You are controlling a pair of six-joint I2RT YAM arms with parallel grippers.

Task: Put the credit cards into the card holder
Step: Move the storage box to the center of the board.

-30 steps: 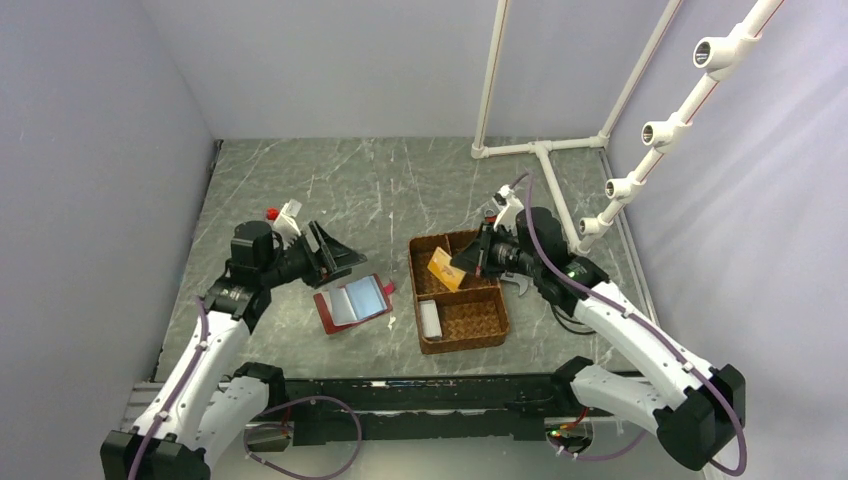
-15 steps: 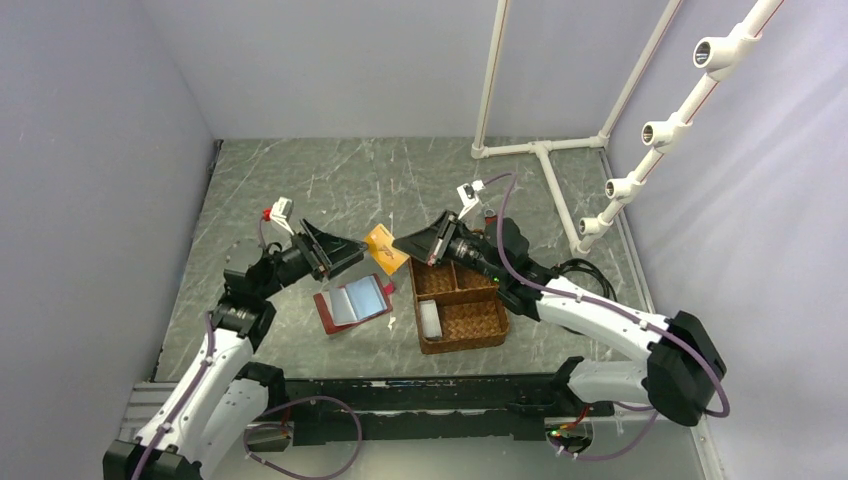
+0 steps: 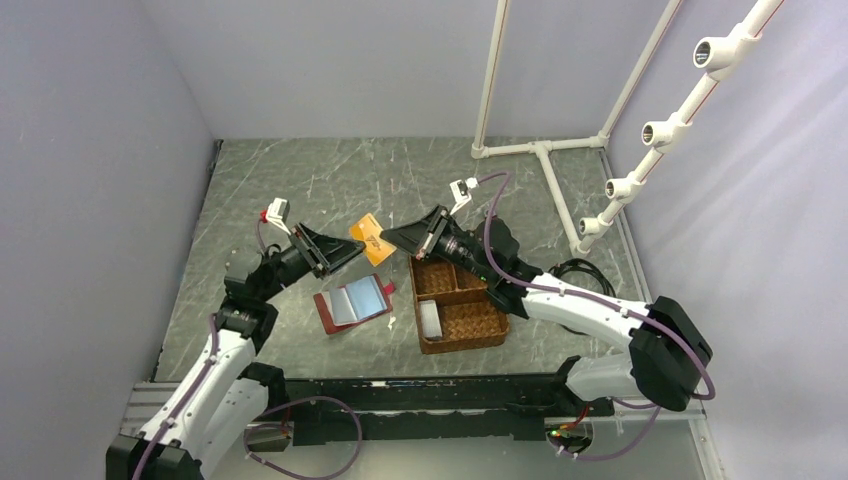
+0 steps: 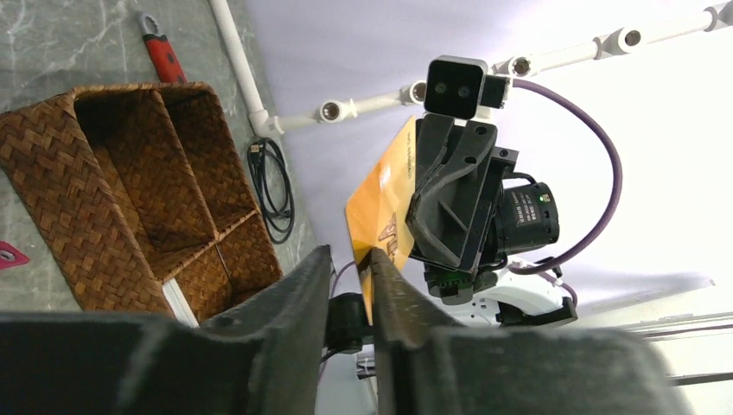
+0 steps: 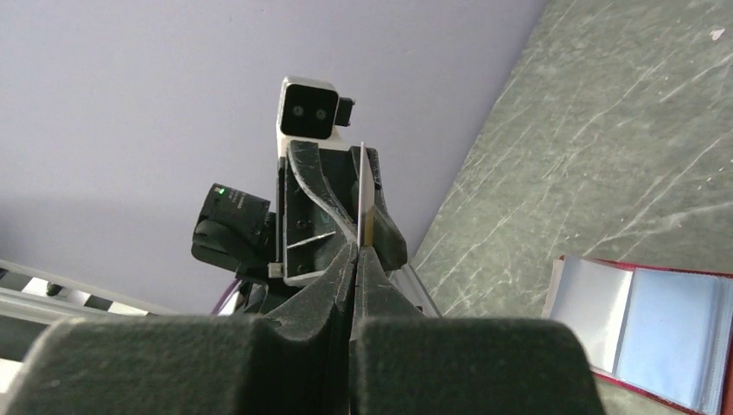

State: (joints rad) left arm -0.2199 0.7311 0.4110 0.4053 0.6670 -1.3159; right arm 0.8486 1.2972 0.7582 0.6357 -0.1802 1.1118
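Note:
A tan-orange credit card (image 3: 373,238) hangs in the air between my two grippers, above the table just behind the card holder. My right gripper (image 3: 395,238) is shut on its right edge; in the right wrist view the credit card (image 5: 364,194) stands edge-on out of my right gripper (image 5: 354,249). My left gripper (image 3: 350,248) has its jaws narrowed around the opposite edge of the credit card (image 4: 385,203); in its own view the left gripper (image 4: 350,255) still shows a gap beside the card. The dark red card holder (image 3: 352,303) lies open on the table, inner sleeves up.
A brown woven basket (image 3: 415,270) with compartments sits right of the card holder, and a white-grey card (image 3: 431,320) lies in its near compartment. A white pipe frame (image 3: 540,150) stands at the back right. A red-handled tool (image 4: 160,52) lies behind the basket.
My right gripper lifted the orange card out of the basket and carried it left. My left gripper rose to meet it and narrowed its jaws around the card's edge.

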